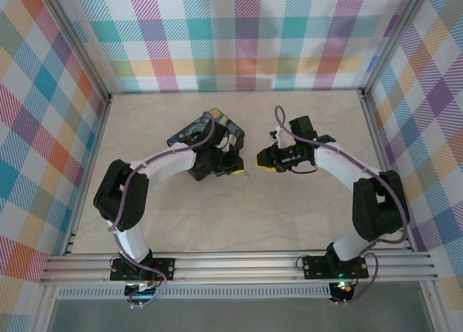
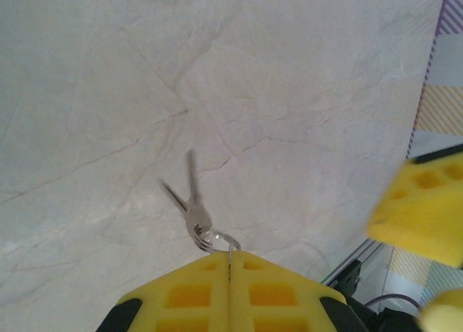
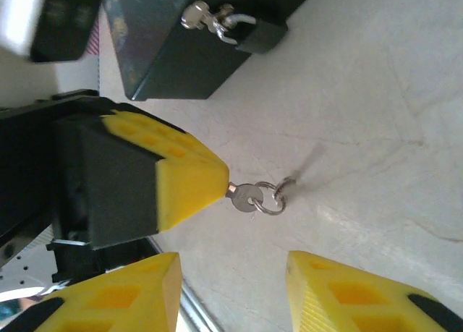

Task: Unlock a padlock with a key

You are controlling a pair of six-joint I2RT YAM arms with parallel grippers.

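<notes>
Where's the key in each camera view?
Top external: the key, a tiny glint at centre, beside the left fingers.
Left wrist: lower centre, just above the shut left fingers.
Right wrist: centre, at their yellow tip.
Shared landmark: the left fingers clamping it.

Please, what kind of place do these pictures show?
Probably a robot test cell, not a home: a pale stone-look table enclosed by checked panels on aluminium frame posts, with the left arm and right arm bolted to a rail.
</notes>
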